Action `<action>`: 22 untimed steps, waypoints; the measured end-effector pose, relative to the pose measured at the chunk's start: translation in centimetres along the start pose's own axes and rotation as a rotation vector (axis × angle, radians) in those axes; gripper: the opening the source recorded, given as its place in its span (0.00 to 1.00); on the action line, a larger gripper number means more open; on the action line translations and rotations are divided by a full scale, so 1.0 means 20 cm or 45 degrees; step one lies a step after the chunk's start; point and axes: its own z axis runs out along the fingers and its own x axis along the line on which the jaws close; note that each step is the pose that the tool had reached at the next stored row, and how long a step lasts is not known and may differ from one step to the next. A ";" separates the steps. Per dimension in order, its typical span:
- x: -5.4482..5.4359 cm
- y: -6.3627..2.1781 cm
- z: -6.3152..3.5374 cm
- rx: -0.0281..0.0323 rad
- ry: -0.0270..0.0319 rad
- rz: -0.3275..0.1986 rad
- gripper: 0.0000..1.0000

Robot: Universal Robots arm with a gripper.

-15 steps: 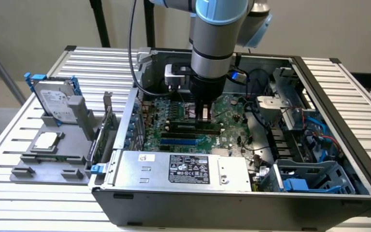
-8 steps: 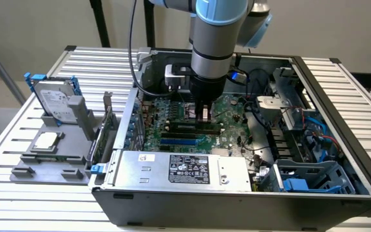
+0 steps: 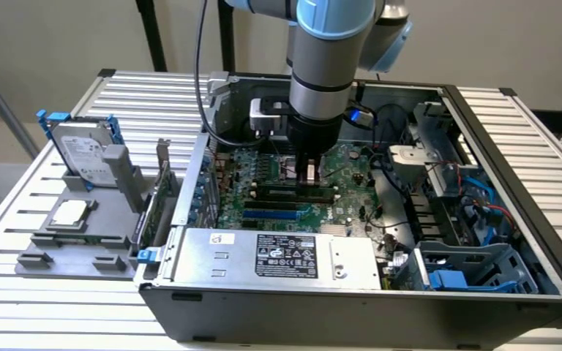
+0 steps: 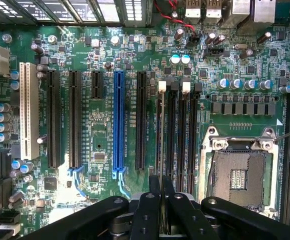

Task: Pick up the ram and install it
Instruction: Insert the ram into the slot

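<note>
gripper point(image 4: 161, 200) — clamped on the ram point(image 4: 160, 150) | ram edge-on over the motherboard point(image 4: 105, 135) slots — inside the case point(image 3: 515, 146)

Wrist view, upper half of the frame: one long white plastic expansion slot point(image 4: 29, 111) at far left; one long blue plastic expansion slot point(image 4: 118, 122) at centre; three long black expansion slots point(image 4: 53, 119); one short black slot point(image 4: 97, 84); one square metal-framed processor socket point(image 4: 239, 175) at lower right.

Hard drive point(image 3: 81, 152) upright in grey holder point(image 3: 76, 234); silver power supply point(image 3: 276, 254) inside case.
</note>
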 end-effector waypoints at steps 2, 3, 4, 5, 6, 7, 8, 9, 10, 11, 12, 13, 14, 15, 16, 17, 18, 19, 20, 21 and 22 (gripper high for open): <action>0.00 0.000 0.000 0.0000 0.0001 0.000 0.15; 0.00 0.000 0.001 0.0001 -0.0001 0.000 0.15; 0.00 0.000 0.001 0.0001 -0.0002 0.000 0.15; 0.00 0.000 0.001 0.0001 -0.0001 0.000 0.22; 0.00 0.000 0.001 0.0001 0.0000 0.000 0.22; 0.00 0.000 -0.001 0.0000 0.0001 0.000 0.22; 0.00 0.000 -0.005 0.0000 0.0001 0.000 0.22; 0.00 0.000 -0.012 0.0000 0.0001 0.000 0.22; 0.00 0.001 -0.023 -0.0001 0.0000 0.000 0.22; 0.00 0.002 -0.035 0.0001 0.0000 0.000 0.22; 0.00 0.003 -0.048 0.0000 -0.0001 0.000 0.22; 0.00 0.004 -0.061 -0.0001 0.0001 0.000 0.22; 0.00 0.006 -0.075 -0.0005 0.0001 0.000 0.22; 0.00 0.007 -0.088 -0.0009 0.0000 0.000 0.22; 0.00 0.008 -0.098 -0.0014 0.0001 0.000 0.22; 0.00 0.010 -0.107 -0.0019 0.0001 0.000 0.22; 0.00 0.011 -0.115 -0.0027 0.0001 0.000 0.20; 0.00 0.013 -0.119 -0.0044 0.0000 0.000 0.20; 0.00 0.014 -0.122 -0.0067 0.0000 0.000 0.13; 0.00 0.015 -0.123 -0.0081 -0.0002 0.000 0.11; 0.00 0.015 -0.123 -0.0094 -0.0005 0.000 0.11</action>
